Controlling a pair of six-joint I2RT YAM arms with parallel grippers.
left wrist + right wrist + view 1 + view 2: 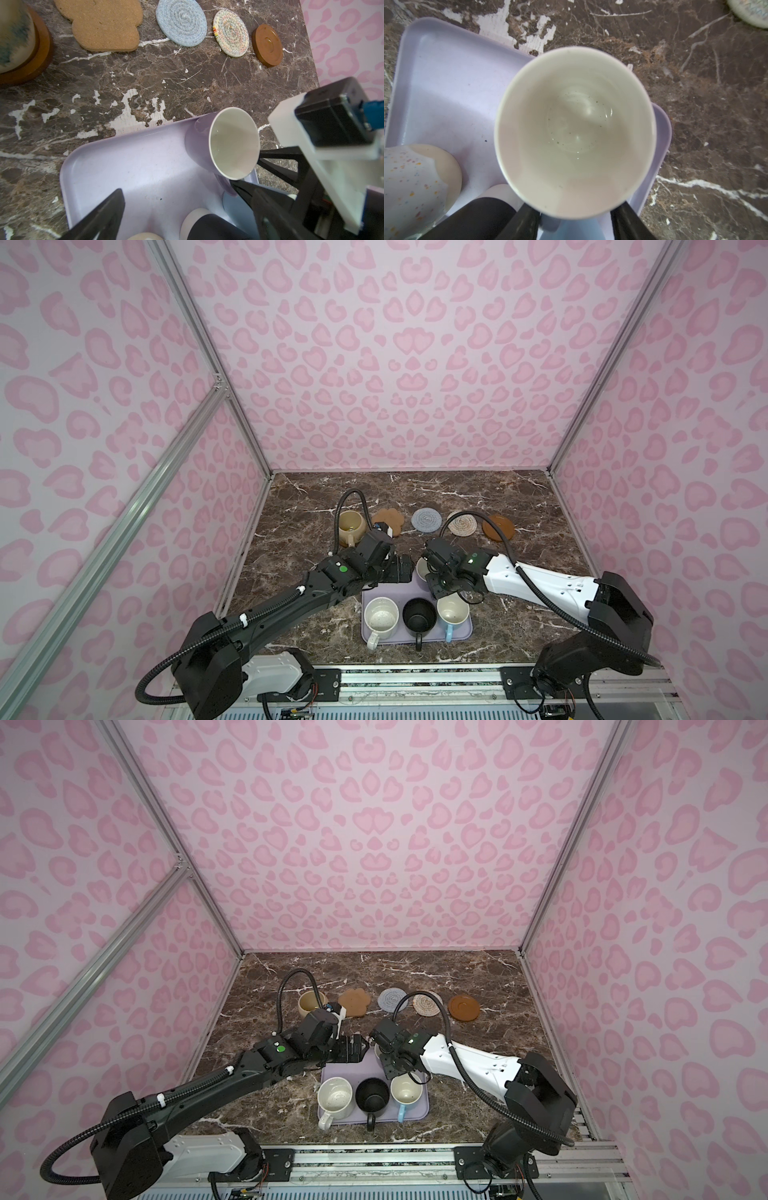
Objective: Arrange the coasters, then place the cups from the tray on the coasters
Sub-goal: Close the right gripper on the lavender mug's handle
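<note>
Pink-patterned walls enclose a brown marble surface (519, 506). Across its far part runs a row: a yellow-beige mug (352, 526) on a brown disc (43, 52) at the left, then the paw coaster (388, 519), blue-grey coaster (427, 519), beige woven coaster (461, 524) and a bare brown coaster (500, 526). The tray (467, 630) lies near, holding speckled (381, 614), black (419, 616) and light blue (452, 610) mugs in its near row. The lavender mug (575, 128) sits by its far edge, a little right of the middle. The right gripper (575, 216) straddles its handle (549, 225); whether it pinches is unclear. The left gripper (175, 189) hangs spread wide over the tray's far left.
</note>
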